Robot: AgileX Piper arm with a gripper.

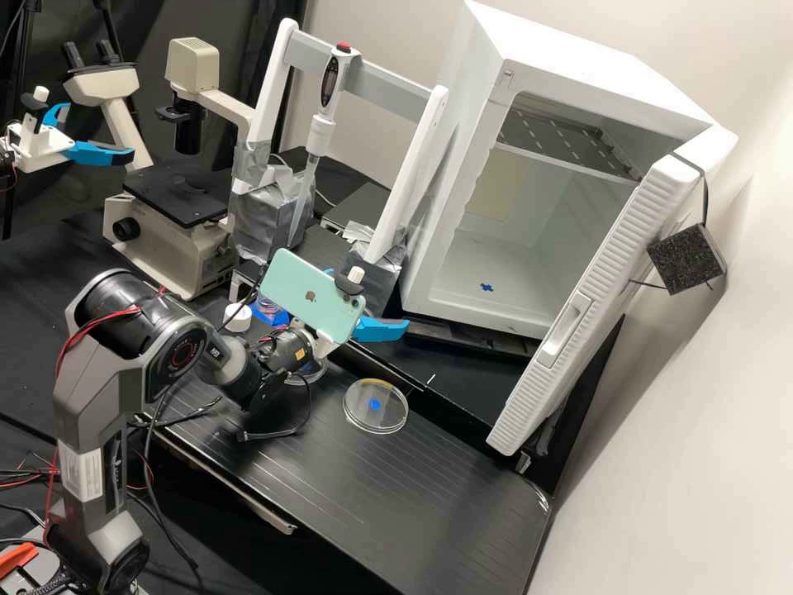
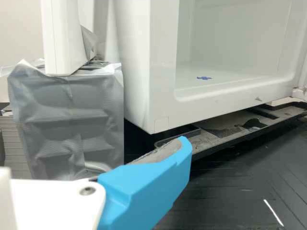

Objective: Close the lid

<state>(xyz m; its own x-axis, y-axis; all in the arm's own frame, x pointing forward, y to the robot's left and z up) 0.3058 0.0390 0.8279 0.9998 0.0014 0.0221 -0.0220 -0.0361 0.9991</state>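
Note:
In the high view the gripper (image 1: 378, 330) is over the bench near the incubator's lower left corner, open and partly hidden behind a phone. One blue finger (image 2: 147, 187) stands out in the wrist view, nothing touching it. A clear round dish (image 1: 388, 415) with a blue mark and a yellow strip lies flat on the bench, below the gripper in the high view. Its rim shows doubled lines; whether these are lid and base I cannot tell. Part of another clear round piece (image 1: 304, 379) shows beneath the wrist, mostly hidden.
The white incubator (image 1: 450, 173) stands at the back right, its door (image 1: 591, 289) swung wide. Left of it are a tape-wrapped stand (image 2: 67, 120) with a pipette (image 1: 320, 136), and a microscope (image 1: 165, 240). A white cap (image 1: 238, 318) sits near the arm.

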